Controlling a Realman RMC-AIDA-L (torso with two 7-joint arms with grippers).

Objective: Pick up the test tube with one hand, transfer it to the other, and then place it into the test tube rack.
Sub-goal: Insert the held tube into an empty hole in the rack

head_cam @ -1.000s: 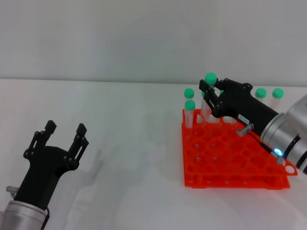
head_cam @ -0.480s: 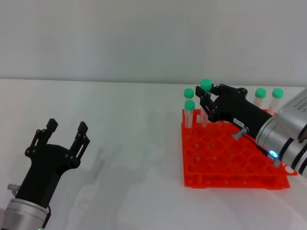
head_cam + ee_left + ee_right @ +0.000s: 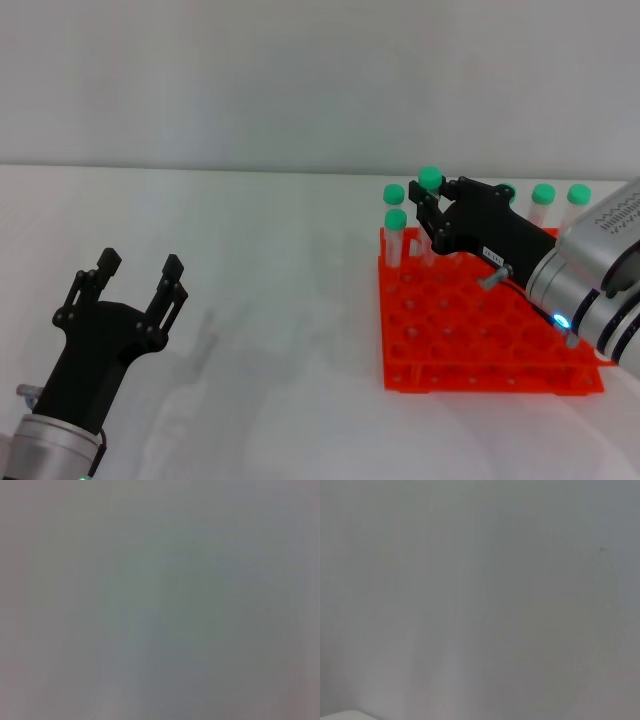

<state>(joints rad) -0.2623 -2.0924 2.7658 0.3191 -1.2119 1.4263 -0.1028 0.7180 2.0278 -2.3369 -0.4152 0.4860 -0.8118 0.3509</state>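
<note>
In the head view my right gripper [image 3: 430, 212], black with a small white label, is shut on a test tube [image 3: 428, 232]. The tube's green cap [image 3: 430, 178] stands above the fingers. The tube hangs upright over the back left part of the orange-red test tube rack [image 3: 470, 345], its lower end at or in the holes; I cannot tell which. My left gripper [image 3: 135, 272], black and pronged, is open and empty at the lower left, far from the rack. Both wrist views show only blank grey.
Other green-capped tubes stand in the rack: two at the back left corner [image 3: 396, 220] and several along the back right [image 3: 543, 194]. The rack sits on a white table [image 3: 260, 300] before a pale wall.
My right gripper has moved left and slightly down with the tube, toward the rack's back left holes. Over the last half second it hardly moved. The left arm has stayed still.
</note>
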